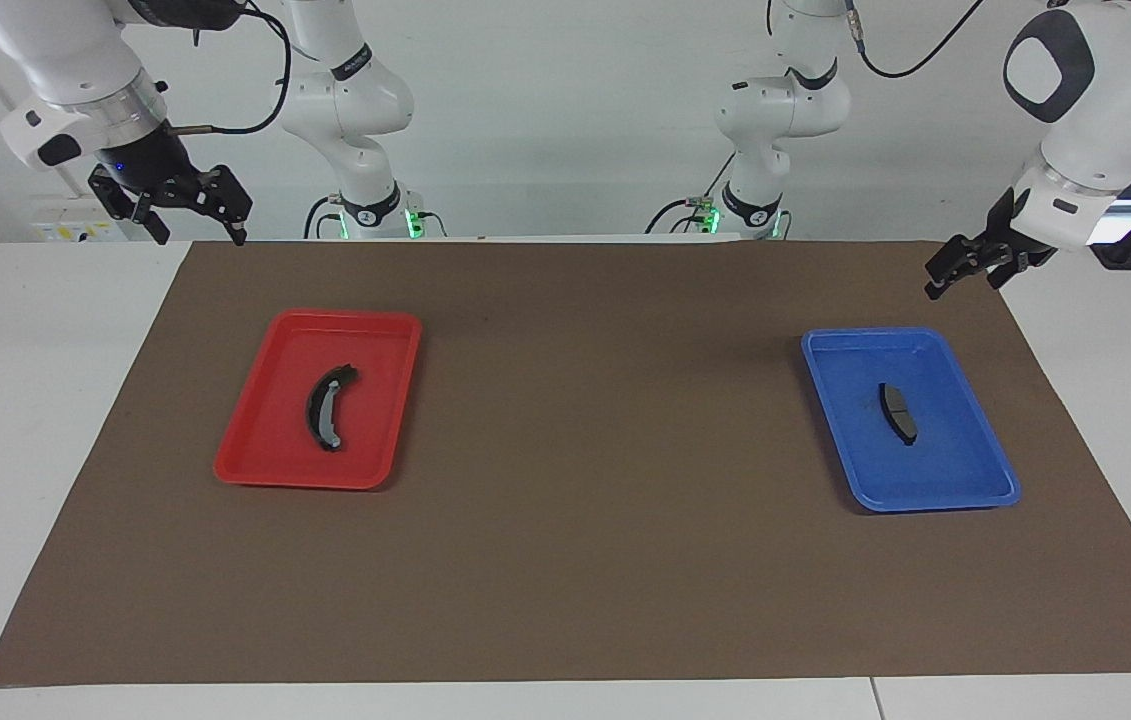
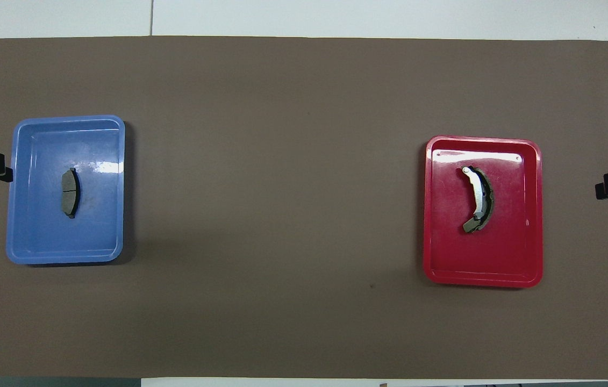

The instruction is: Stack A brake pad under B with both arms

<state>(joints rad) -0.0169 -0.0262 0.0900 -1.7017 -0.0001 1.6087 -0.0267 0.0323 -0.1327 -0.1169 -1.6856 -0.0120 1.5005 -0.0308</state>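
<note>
The brown mat (image 1: 585, 560) on the worktop (image 1: 15, 420) has a big bare middle, so a claw can pass there. Only two low trays stand in the way. The red tray (image 1: 255, 460) sits toward the right arm's end, and the blue tray (image 1: 965, 480) sits toward the left arm's end. Their low walls ring pad B (image 1: 327, 407) and pad A (image 1: 897, 412). Both are open from above.

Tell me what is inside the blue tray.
Only the A brake pad lies on the blue tray floor, flat, with nothing stacked on it. Whatever its own body covers cannot be seen.
</note>
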